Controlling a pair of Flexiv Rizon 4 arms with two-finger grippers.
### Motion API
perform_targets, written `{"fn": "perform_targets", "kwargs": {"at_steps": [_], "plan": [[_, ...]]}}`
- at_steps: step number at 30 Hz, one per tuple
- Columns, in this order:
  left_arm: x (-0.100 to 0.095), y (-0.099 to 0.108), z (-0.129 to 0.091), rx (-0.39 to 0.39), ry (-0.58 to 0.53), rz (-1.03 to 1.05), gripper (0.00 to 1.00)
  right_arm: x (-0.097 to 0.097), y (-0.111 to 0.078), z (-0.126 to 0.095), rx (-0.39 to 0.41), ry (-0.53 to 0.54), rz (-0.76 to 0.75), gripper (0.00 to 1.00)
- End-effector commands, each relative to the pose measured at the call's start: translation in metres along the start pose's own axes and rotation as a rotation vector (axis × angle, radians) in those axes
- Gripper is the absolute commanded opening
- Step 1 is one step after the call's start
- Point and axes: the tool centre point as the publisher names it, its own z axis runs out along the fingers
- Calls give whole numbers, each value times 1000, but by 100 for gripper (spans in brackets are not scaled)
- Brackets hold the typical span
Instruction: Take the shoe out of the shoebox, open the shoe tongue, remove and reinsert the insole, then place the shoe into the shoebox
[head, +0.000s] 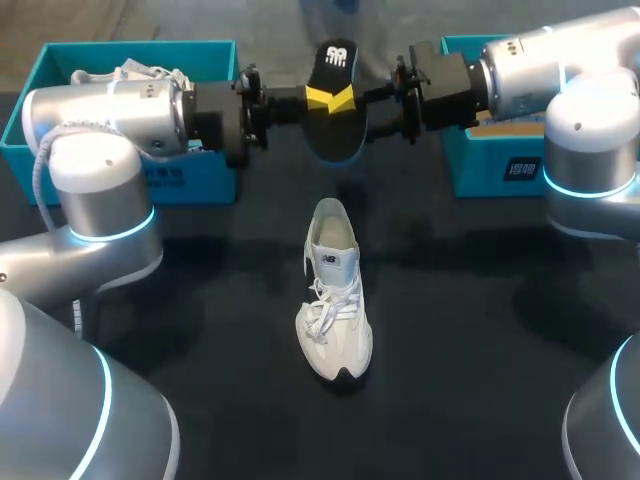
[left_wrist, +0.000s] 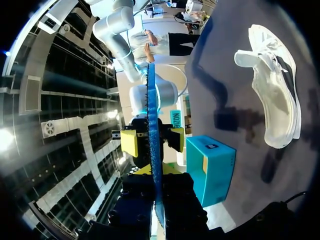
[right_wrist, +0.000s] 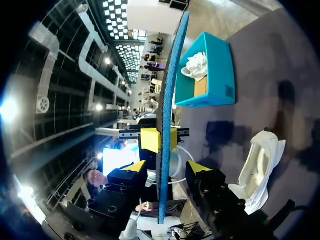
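holding the insole up in the air with the left gripper, yellow tips pressed to its two faces at the middle, clamped on it. meeting it from the other side with the right gripper, fingers spread wide and straddling the same stretch of insole, a gap showing on each side, touching neither face. seen edge-on from both wrists, a thin blue line running out between the fingers. lying nearer the robot than the insole, on the dark table: the white shoe, upright on its sole, toe toward the robot, heel toward the grippers, laces loose, apart from both. flanking the grippers at the far side, two teal boxes: the left shoebox with a second white shoe inside, the right shoebox partly hidden.
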Motion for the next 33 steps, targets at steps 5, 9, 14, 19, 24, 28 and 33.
{"fn": "perform_targets", "kwargs": {"at_steps": [5,9,14,19,24,28,33], "plan": [[1,-2,1,0,-10,5,0,-2,5,6,7,7,0,45],[1,-2,1,-2,-15,4,0,-2,7,7,13,10,-3,25],[1,0,-2,-11,-17,3,0,-2,7,7,14,10,-3,14],[2,0,-2,-15,-16,3,0,-2,8,7,22,14,-3,0],[3,1,-3,-16,-5,6,40,-1,10,7,13,48,-34,0],[6,5,-6,-20,-1,13,100,0,10,6,4,58,-50,0],[8,10,-17,-12,11,31,100,0,11,2,-9,66,-125,0]]}}
